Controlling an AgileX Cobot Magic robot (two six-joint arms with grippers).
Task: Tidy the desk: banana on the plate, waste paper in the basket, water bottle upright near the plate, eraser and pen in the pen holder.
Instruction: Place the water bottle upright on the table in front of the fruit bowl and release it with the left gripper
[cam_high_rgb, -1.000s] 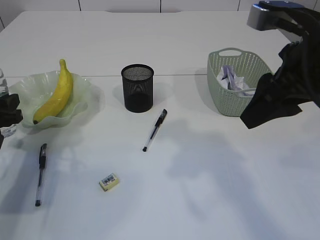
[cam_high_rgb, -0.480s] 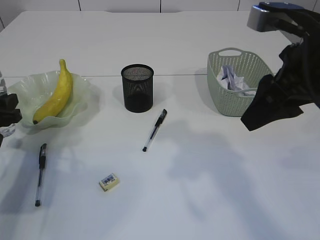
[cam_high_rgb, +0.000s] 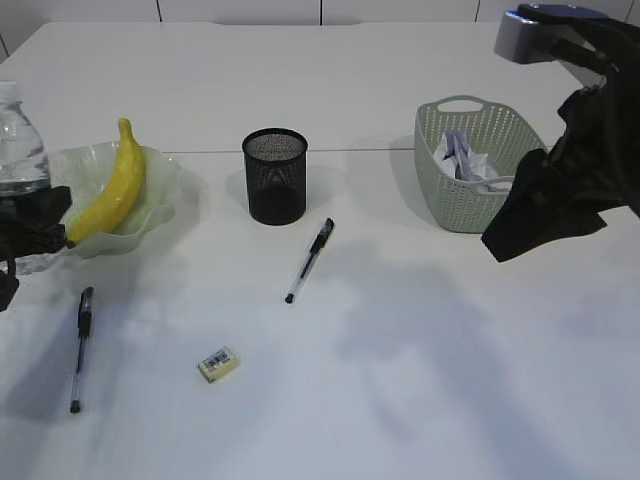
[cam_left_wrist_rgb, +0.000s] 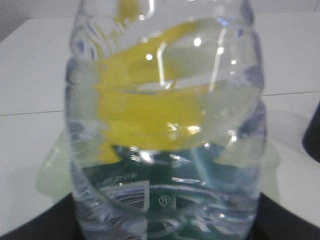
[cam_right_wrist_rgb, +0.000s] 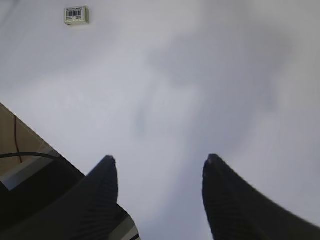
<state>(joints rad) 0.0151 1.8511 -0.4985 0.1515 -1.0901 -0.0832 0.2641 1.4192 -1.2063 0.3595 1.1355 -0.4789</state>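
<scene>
At the far left, the clear water bottle (cam_high_rgb: 20, 140) stands upright beside the plate (cam_high_rgb: 162, 185), with my left gripper (cam_high_rgb: 32, 225) shut around its middle. In the left wrist view the bottle (cam_left_wrist_rgb: 165, 150) fills the frame, and my left gripper (cam_left_wrist_rgb: 165, 227) shows only as dark jaws on both sides of it. The banana (cam_high_rgb: 112, 190) lies on the plate. Waste paper (cam_high_rgb: 465, 158) sits in the green basket (cam_high_rgb: 492, 205). Two pens (cam_high_rgb: 310, 260) (cam_high_rgb: 80, 345) and the eraser (cam_high_rgb: 218, 363) lie on the desk (cam_high_rgb: 450, 350). The pen holder (cam_high_rgb: 275, 175) stands in the middle. My right gripper (cam_right_wrist_rgb: 160, 162) hangs open over bare desk.
The right arm (cam_high_rgb: 560, 190), wrapped in black cloth, hovers just right of the basket. The eraser (cam_right_wrist_rgb: 76, 15) shows far off in the right wrist view, and the desk's edge (cam_right_wrist_rgb: 30, 135) runs close to the left finger. The plate's rim (cam_left_wrist_rgb: 50, 170) lies behind the bottle.
The bottle has come in from the left edge and now stands tall next to the plate, carried by the left gripper. The right arm has stayed put.
</scene>
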